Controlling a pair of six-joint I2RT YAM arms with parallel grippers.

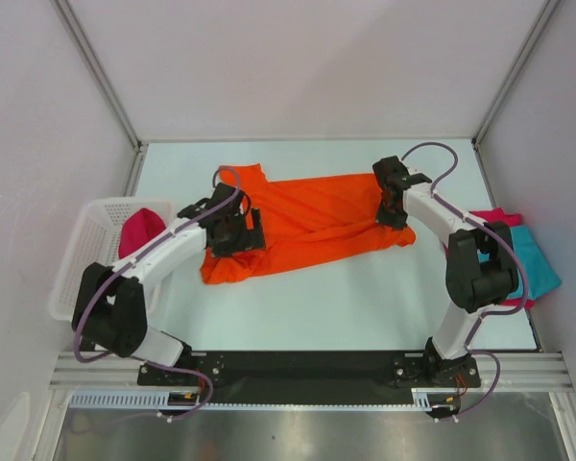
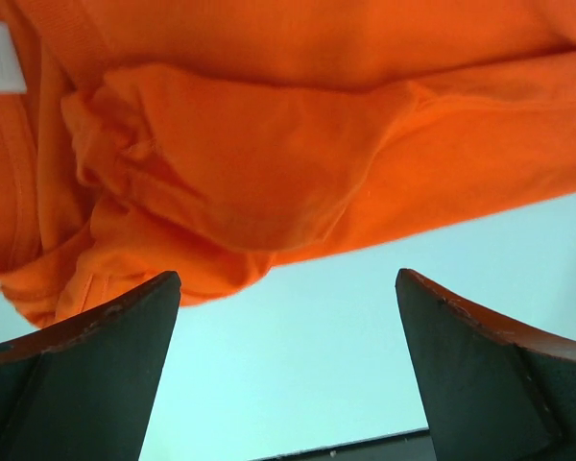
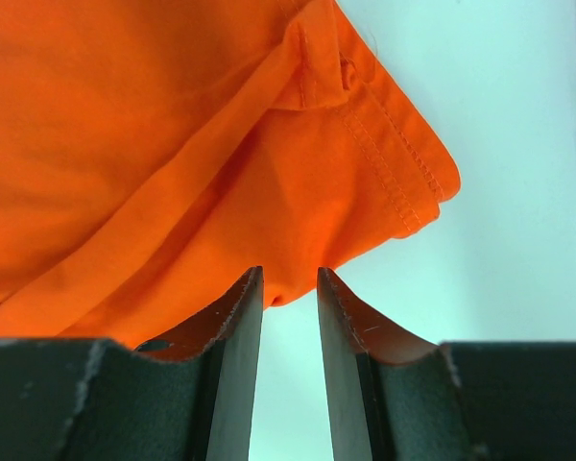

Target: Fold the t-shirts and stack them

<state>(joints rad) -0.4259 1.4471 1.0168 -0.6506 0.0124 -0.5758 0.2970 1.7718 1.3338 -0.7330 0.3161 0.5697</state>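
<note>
Now the orange t-shirt (image 1: 307, 226) lies wrinkly on the worktop (image 1: 365, 298), not folded yet, the left gripper (image 1: 238, 233) has wide open, empty jaws, and the right gripper (image 1: 394, 211) has jaws almost shut at the hem, pinching or not I cannot tell, so both must grab edges next.

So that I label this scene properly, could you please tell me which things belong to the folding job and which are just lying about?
Job: orange shirt; teal shirt; pink shirt under it; red shirt in the basket.
Lying about: white basket.
</note>
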